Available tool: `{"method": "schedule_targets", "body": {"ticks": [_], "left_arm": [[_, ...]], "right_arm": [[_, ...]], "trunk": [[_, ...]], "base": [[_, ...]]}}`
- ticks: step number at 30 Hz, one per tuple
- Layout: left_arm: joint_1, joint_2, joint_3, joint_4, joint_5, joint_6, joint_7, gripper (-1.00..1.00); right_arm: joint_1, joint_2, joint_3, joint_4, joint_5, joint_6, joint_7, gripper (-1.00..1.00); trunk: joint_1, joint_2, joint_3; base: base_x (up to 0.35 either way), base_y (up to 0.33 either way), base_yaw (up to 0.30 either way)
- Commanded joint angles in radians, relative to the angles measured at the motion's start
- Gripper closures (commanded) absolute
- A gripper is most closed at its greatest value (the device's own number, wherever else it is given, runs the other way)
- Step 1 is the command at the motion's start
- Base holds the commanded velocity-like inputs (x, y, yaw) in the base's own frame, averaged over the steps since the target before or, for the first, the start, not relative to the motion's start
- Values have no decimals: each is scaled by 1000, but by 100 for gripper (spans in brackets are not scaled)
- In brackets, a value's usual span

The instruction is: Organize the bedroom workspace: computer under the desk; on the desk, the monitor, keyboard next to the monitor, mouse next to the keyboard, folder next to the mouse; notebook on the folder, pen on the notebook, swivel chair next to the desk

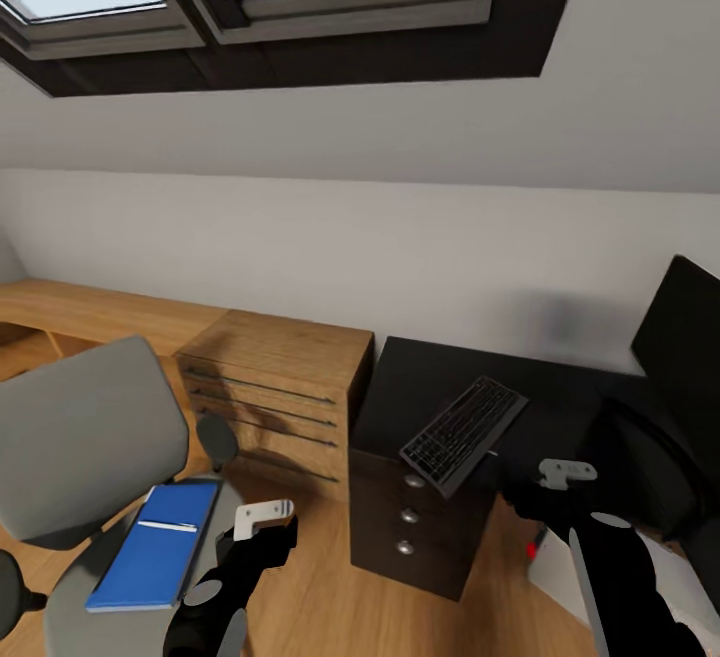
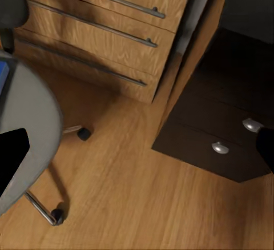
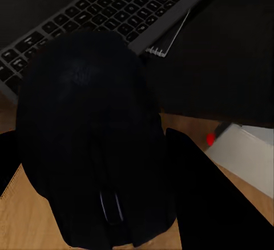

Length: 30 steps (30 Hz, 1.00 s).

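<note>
Gripping a smooth black mouse (image 3: 94, 141), right claw (image 1: 545, 497), beside keyboard (image 1: 463, 434)

Right claw (image 3: 91, 164) is clamped around a load; left claw (image 1: 262, 527) hangs raised, its spread unclear.

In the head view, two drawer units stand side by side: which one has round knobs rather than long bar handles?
The dark drawer unit beneath the black desk has round silver knobs. The light wooden drawer unit beside it, nearer the swivel chair, carries long horizontal bar handles.
</note>
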<state>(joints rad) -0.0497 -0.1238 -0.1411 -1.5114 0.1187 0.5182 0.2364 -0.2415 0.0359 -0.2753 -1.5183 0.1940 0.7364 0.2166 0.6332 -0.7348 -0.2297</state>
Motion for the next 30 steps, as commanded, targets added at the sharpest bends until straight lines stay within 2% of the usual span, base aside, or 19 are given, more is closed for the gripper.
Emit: {"method": "schedule_targets", "body": {"ticks": [1,8,19,30], "left_arm": [[-1,0,-2,-1,10,4,9,-100],[-1,1,-2,-1,10,3,9,-100],[-1,0,-2,3,10,3,9,-100],[-1,-2,-3,4,10,3,10,-100]], "right_arm": [[-1,1,-2,-2,7,5,7,100],[-1,1,-2,1,6,5,7,100],[-1,2,0,14,5,5,8,100],[-1,2,57,45,5,5,9,100]], "trunk": [[1,-1,-1],[1,-1,-1],[1,-1,-1],[1,-1,-1]], "base": [[324,0,189],[142,0,218],[308,0,254],[321,0,240]]}}
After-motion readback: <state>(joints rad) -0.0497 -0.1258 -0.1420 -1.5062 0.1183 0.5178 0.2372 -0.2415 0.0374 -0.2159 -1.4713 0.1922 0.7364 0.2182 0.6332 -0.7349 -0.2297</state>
